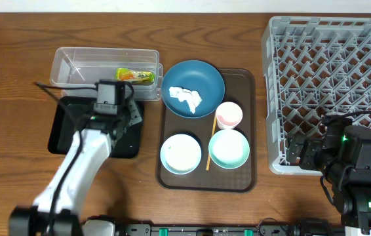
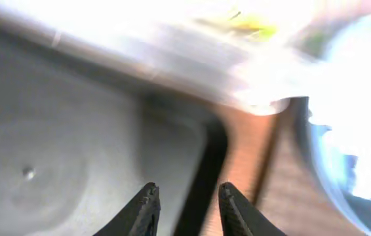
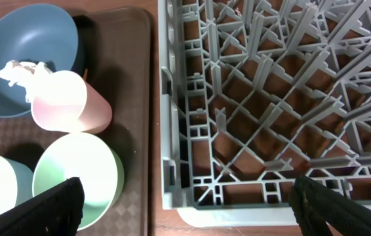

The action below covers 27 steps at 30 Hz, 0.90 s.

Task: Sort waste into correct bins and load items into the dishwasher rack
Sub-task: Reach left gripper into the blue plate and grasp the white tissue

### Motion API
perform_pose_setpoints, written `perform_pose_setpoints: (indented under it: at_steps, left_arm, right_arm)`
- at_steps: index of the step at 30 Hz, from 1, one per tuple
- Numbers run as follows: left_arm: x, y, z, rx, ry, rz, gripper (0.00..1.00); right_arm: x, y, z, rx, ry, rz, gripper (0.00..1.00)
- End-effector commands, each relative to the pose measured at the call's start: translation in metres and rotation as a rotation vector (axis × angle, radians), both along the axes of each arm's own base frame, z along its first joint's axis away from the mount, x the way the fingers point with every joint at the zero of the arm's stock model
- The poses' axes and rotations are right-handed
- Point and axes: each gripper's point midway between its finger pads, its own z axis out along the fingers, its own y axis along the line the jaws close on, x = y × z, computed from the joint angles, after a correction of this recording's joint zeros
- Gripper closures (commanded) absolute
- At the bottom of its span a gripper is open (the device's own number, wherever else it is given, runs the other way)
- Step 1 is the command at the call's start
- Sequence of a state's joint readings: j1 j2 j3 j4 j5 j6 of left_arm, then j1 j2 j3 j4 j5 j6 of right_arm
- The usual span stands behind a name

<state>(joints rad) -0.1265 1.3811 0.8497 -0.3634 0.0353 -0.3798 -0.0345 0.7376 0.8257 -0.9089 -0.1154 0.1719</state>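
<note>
- I looked down on a dark brown wooden table [image 1: 15, 78] with visible grain; a pale strip [image 1: 172, 5] ran along its far edge.
- At the far left stood the clear tub [image 1: 67, 65], with the yellow-green wrapper [image 1: 135, 76] lying inside at its right end.
- Just in front of the tub sat the black tray [image 1: 61, 131], partly covered by my left arm.
- The left gripper [image 2: 187, 193] hung over that tray's right end, near the tub. Its wrist view was blurred, but the fingers stood a little apart with nothing between them.
- In the middle lay the flat brown serving tray [image 1: 244, 177].
- On it, at the back, sat the dark blue bowl [image 1: 202, 75] with the crumpled white tissue [image 1: 185, 96] inside.
- The pink cup [image 1: 229, 115] stood just beside the bowl's near right edge.
- In front were two pale mint bowls, one left [image 1: 181, 153] and one right [image 1: 229, 149], with the thin yellow stick [image 1: 210, 147] lying between them. The left one looked whiter inside; I could not tell why.
- The big grey rack [image 1: 330, 85] filled the right side, its lattice bare, wood showing through.
- The right gripper [image 3: 192, 206] hovered at the rack's near left corner, fingers spread wide, grasping nothing.
</note>
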Motion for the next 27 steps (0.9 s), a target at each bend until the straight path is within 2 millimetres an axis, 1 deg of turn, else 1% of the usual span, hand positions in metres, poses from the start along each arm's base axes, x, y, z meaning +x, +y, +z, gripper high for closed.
perform_pose_setpoints:
  at_steps: [1, 5, 10, 12, 14, 16, 22, 27]
  left_arm:
    - [0.005, -0.022, 0.025, 0.002, -0.050, -0.160, 0.67]
    - [0.013, -0.048, 0.038, -0.008, -0.046, -0.266, 0.67]
    - [0.031, -0.083, 0.052, 0.038, -0.044, -0.411, 0.67]
    - [0.039, -0.095, 0.054, 0.047, -0.045, -0.447, 0.67]
    - [0.047, -0.106, 0.051, 0.047, -0.041, -0.468, 0.66]
    - [0.055, -0.115, 0.042, 0.048, -0.030, -0.483, 0.66]
    - [0.064, -0.134, -0.006, 0.076, 0.027, -0.552, 0.66]
    - [0.067, -0.146, -0.038, 0.083, 0.060, -0.581, 0.55]
  right_arm:
    - [0.003, -0.003, 0.009, -0.014, -0.031, -0.004, 0.01]
    - [0.002, -0.003, 0.009, -0.014, -0.028, -0.004, 0.01]
    - [0.002, -0.003, 0.008, -0.008, -0.023, -0.009, 0.01]
    - [0.001, -0.003, 0.008, -0.008, -0.021, -0.009, 0.01]
    - [0.000, -0.003, 0.007, -0.008, -0.014, -0.009, 0.01]
    - [0.000, -0.003, 0.006, -0.008, -0.012, -0.009, 0.01]
    - [-0.001, -0.003, 0.005, -0.008, -0.007, -0.008, 0.01]
    - [-0.002, -0.003, 0.004, -0.008, -0.002, -0.008, 0.01]
